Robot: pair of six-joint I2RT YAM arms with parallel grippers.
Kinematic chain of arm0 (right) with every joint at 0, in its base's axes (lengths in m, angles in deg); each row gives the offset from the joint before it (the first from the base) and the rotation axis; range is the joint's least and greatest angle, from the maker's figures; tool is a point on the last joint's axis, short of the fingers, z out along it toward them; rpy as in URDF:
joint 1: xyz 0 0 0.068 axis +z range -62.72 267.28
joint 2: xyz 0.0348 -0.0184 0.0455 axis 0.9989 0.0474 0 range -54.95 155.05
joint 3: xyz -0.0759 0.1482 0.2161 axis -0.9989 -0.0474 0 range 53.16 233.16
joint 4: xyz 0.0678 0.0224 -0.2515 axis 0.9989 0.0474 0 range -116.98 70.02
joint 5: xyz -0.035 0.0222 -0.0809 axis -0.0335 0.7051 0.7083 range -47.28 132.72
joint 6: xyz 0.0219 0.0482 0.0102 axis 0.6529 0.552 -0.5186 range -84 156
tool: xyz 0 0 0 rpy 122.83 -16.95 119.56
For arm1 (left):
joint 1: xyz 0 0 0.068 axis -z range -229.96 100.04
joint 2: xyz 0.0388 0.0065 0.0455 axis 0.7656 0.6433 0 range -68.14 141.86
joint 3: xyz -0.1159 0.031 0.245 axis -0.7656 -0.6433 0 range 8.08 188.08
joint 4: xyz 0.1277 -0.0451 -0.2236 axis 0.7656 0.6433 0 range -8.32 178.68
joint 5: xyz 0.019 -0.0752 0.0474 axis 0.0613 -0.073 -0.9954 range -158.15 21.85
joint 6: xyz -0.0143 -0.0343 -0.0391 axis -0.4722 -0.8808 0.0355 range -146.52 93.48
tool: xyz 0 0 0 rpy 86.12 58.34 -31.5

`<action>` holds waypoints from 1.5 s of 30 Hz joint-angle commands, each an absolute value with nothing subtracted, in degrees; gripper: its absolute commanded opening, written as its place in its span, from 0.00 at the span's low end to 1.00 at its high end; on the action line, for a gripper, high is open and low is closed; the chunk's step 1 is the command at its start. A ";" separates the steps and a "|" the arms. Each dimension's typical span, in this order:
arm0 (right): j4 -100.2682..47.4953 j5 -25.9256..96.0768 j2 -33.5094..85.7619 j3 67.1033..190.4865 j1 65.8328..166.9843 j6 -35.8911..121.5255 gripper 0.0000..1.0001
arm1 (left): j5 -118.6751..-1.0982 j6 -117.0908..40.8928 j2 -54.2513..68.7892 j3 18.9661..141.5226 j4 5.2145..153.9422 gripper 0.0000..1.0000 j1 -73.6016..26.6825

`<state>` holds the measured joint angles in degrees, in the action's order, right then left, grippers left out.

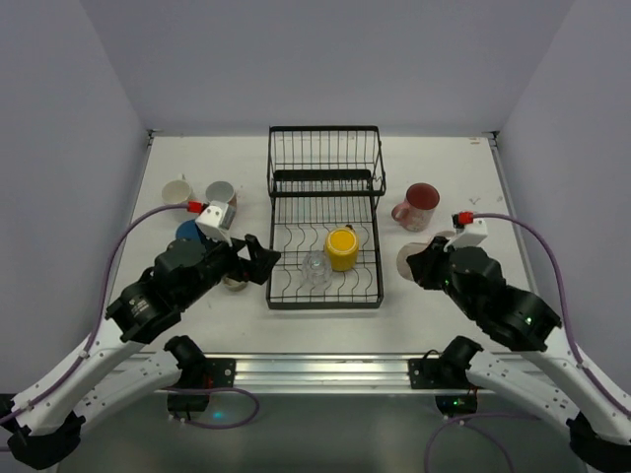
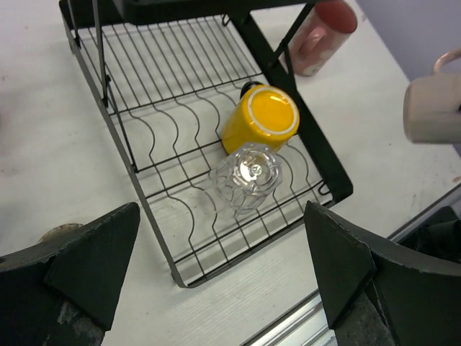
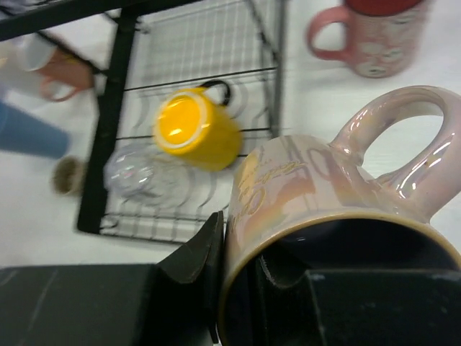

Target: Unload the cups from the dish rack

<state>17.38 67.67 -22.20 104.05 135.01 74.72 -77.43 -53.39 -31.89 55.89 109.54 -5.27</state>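
The black wire dish rack (image 1: 325, 304) stands mid-table. On its lower tier lie a yellow cup (image 1: 342, 248) and a clear glass cup (image 1: 315, 271), both also in the left wrist view: the yellow cup (image 2: 261, 119) and the glass cup (image 2: 248, 176). My left gripper (image 1: 258, 261) hangs open at the rack's near left corner, nothing between its fingers (image 2: 94, 267). Right of the rack, my right gripper (image 3: 241, 267) is shut on the wall of a pale pink mug (image 3: 317, 187), one finger inside and one outside, held above the table.
A pink patterned mug (image 1: 417, 206) with a dark red inside stands right of the rack. Left of the rack stand a white cup (image 1: 175, 190), another mug (image 1: 220, 193), a blue cup (image 1: 187, 232) and a small beige cup (image 1: 235, 283). A metal rail (image 1: 325, 370) runs along the near edge.
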 commanded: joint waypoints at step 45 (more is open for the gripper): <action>-6.06 53.18 19.67 101.24 105.56 61.58 0.41 | -81.86 -51.83 7.71 57.99 91.96 1.00 4.18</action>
<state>-3.26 52.13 20.81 101.08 105.85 62.64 -78.89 -53.70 6.84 55.36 94.52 3.86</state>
